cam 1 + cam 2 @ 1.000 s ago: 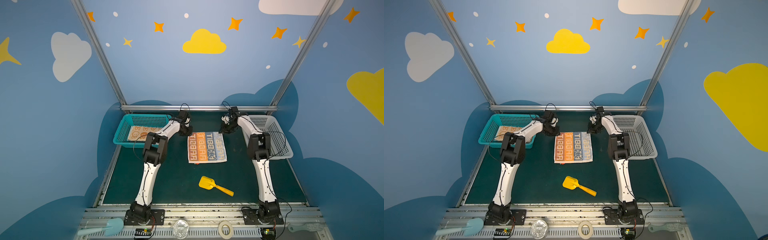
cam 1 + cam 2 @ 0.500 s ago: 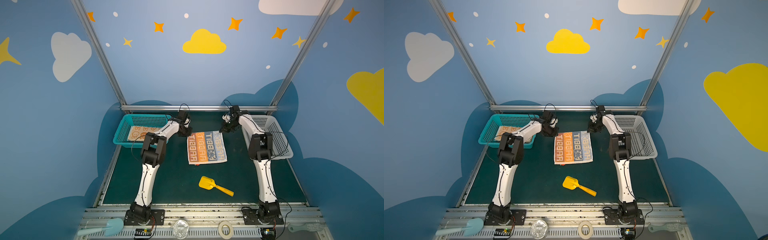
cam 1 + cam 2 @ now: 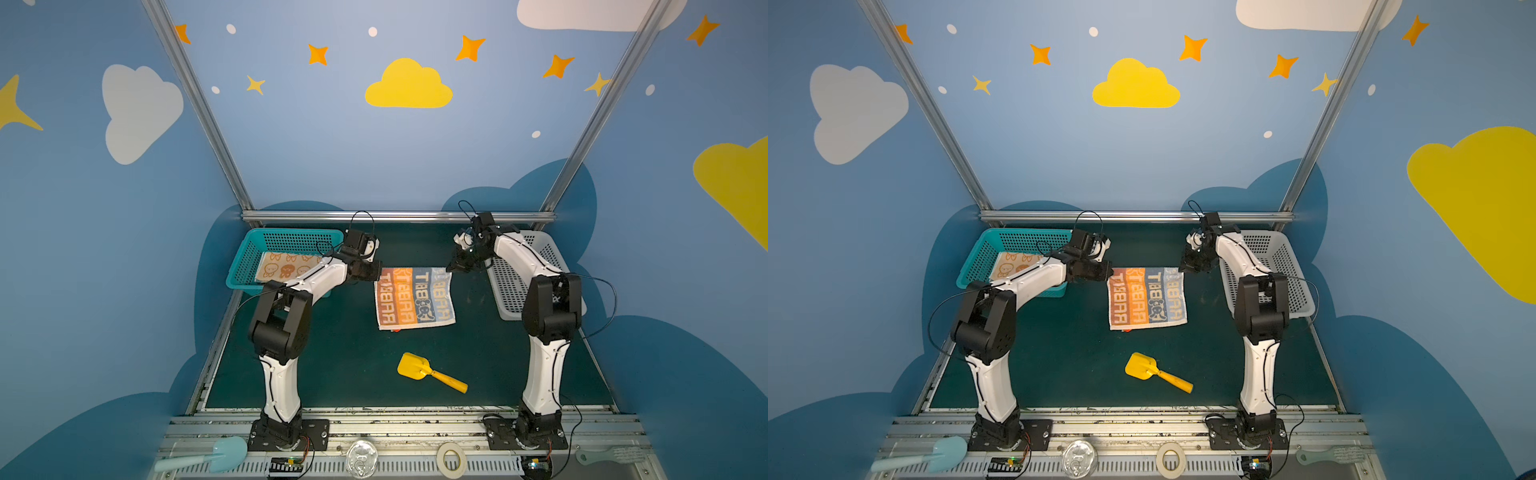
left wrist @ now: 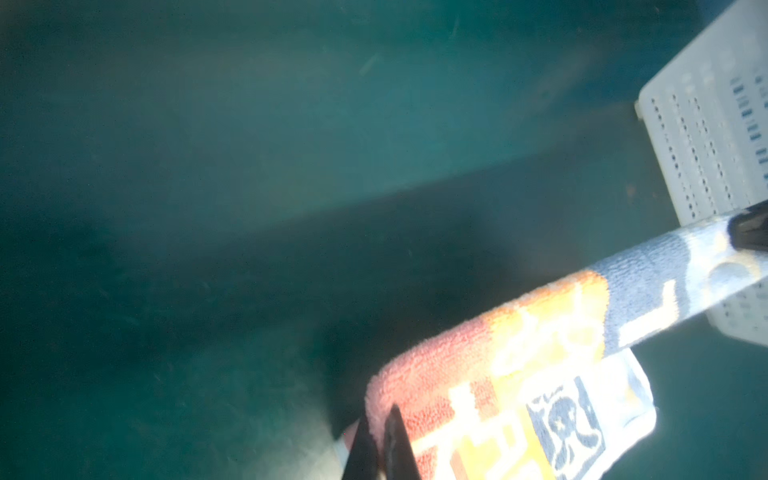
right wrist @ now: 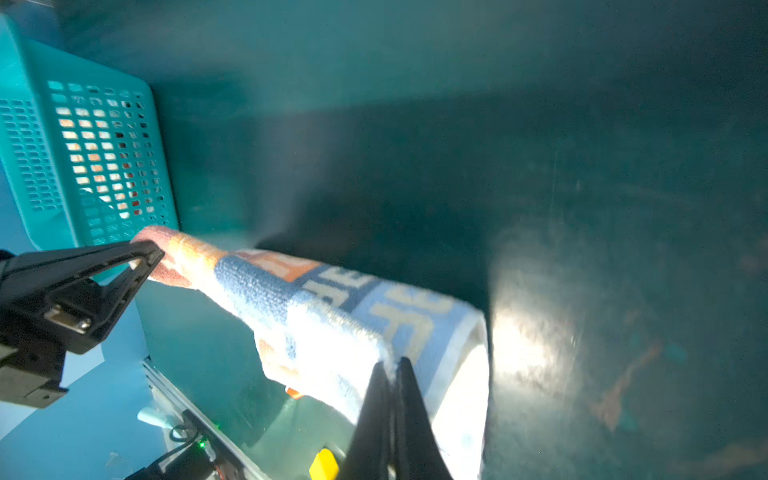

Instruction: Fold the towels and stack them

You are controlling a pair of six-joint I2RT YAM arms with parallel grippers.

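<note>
Terrycloth towel (image 4: pixel 519 374) in left gripper (image 4: pixel 380 422): wrist and external views

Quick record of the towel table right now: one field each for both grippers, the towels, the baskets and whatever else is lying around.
left gripper: shut on the far left corner of the striped towel
right gripper: shut on the striped towel's far right corner
striped towel: spread unfolded on the mat, far edge looks lifted
orange towel: lying in the teal basket
white basket: right of the striped towel
yellow shovel: on the mat, in front of the striped towel, apart from it
</note>
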